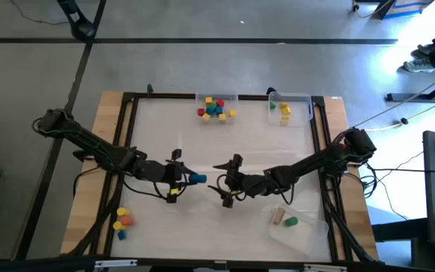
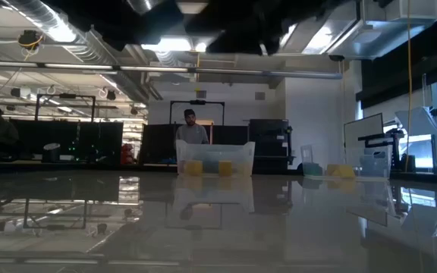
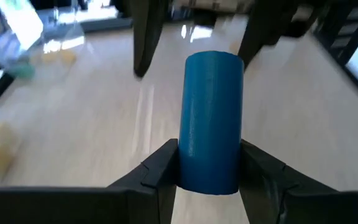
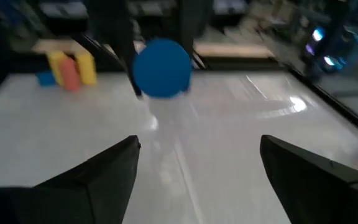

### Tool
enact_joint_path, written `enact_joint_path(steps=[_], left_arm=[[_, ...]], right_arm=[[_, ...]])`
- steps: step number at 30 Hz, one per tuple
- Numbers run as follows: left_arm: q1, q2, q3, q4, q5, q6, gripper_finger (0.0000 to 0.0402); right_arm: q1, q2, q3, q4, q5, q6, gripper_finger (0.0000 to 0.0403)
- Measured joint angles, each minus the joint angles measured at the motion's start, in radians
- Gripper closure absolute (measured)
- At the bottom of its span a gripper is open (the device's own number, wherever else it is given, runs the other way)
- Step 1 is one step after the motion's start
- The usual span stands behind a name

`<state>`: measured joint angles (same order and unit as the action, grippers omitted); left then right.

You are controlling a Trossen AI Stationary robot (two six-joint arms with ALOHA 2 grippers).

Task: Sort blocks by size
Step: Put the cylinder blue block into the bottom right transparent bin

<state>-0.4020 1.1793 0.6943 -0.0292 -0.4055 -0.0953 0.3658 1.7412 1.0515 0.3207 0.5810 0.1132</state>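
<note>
Though unseen low, tool-gripped blue cylinder [image 3: 211, 121]

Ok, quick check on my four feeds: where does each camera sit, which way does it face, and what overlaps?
High view: above the table, straight down; both arms meet mid-table, left gripper holding the blue cylinder, right gripper facing it.
Low view: table height, facing the room; both grippers dark along the top edge.
Left wrist view: past its fingers clamping the cylinder.
Right wrist view: between its open fingers, toward the left gripper.
Shared: both wrist views show the blue cylinder.
</note>
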Motion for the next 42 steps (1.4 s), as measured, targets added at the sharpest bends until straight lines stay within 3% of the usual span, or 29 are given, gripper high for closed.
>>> enact_joint_path(steps=[7, 17, 30, 38, 42], left_arm=[[-0.011, 0.0, -0.05, 0.191, 0.004, 0.031, 0.0273], [-0.027, 0.001, -0.051, 0.262, 0.022, 0.055, 0.0273], [-0.03, 0.001, -0.051, 0.256, 0.017, 0.043, 0.0272], [-0.028, 0.001, -0.051, 0.254, 0.023, -0.001, 0.0271], [-0.015, 0.001, -0.05, 0.252, 0.031, -0.008, 0.0246]], right_arm=[[-0.008, 0.029, 0.001, 0.226, -0.108, -0.122, 0.0086], [-0.064, 0.101, 0.01, 0.464, -0.243, -0.174, 0.0113], [-0.073, 0.111, 0.016, 0.496, -0.286, -0.183, 0.0277], [-0.071, 0.111, 0.016, 0.491, -0.287, -0.191, 0.0275], [-0.072, 0.111, 0.016, 0.487, -0.285, -0.197, 0.0268]])
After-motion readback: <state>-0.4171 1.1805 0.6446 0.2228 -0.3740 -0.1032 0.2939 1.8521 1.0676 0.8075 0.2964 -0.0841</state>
